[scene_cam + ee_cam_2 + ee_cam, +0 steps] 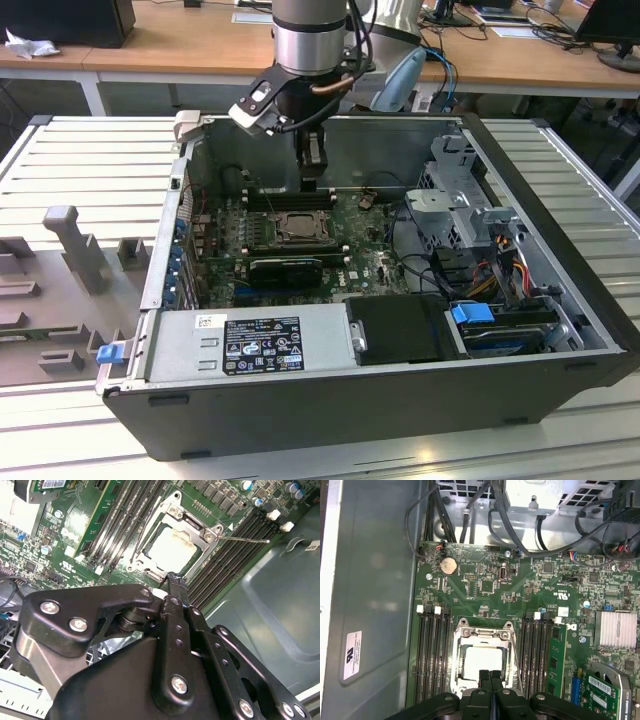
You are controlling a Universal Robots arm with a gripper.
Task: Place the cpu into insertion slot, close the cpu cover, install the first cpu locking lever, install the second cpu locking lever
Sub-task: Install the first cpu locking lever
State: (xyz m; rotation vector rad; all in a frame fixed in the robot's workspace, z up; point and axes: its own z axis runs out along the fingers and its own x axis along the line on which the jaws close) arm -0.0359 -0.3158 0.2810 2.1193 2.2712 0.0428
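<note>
My claw (490,676) is clenched, its two fingers pressed flat together with nothing between them, hanging low inside the open computer case (330,400). Directly beneath its tips lies the cpu (482,662), its pale top seated in the insertion slot (275,228). The cpu cover (485,632) lies flat over it, framing the chip through its square window. In the second wrist view, I see a thin wire locking lever (245,539) sticking out sideways from the cover's far corner, away from the claw, across the long black memory slots (227,562). More of those slots flank the socket on both sides of the claw.
</note>
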